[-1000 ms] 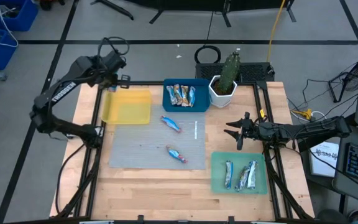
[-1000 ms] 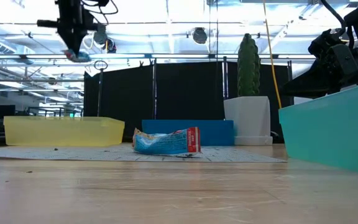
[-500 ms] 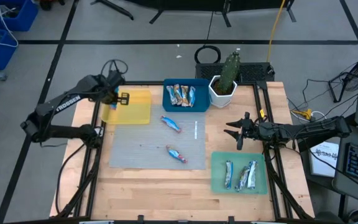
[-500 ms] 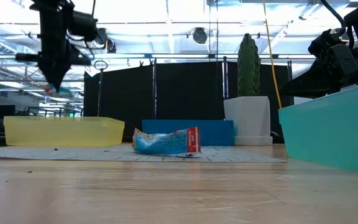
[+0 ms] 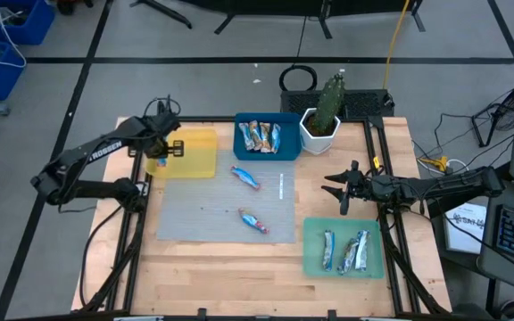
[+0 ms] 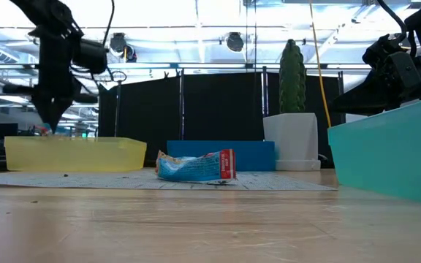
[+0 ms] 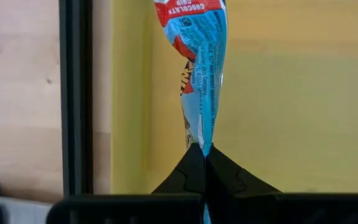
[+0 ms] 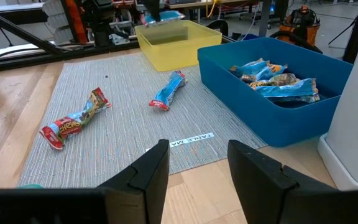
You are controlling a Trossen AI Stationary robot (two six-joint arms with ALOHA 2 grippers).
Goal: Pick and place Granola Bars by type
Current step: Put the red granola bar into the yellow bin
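My left gripper (image 5: 164, 150) hangs over the left part of the yellow tray (image 5: 188, 153), shut on a blue-wrapped granola bar (image 7: 201, 68). In the low view the left gripper (image 6: 50, 126) is just above the yellow tray's rim (image 6: 71, 142). My right gripper (image 5: 342, 189) waits open near the table's right edge, holding nothing. Two more granola bars lie flat on the grey mat (image 5: 246, 176) (image 5: 254, 220). Further bars lie in the blue tray (image 5: 268, 136) and in the green tray (image 5: 344, 248). My left gripper pinches the blue bar around its middle between its two shut fingertips (image 7: 225, 168). The fingers come from above, pointing down. The bar lies roughly level across them, over the yellow tray's floor (image 7: 291, 93).
A white pot with a cactus (image 5: 321, 125) stands at the far edge beside the blue tray. The grey mat (image 5: 203, 209) covers the table's middle. Bare wood (image 5: 239, 267) lies along the near edge. A black frame rail (image 7: 76, 93) runs beside the yellow tray.
My left gripper has come down from high above the yellow tray's far left corner, moving toward the table's near edge, to just above the tray's rim. It stays shut on the bar, which has travelled with it. The right arm has kept still.
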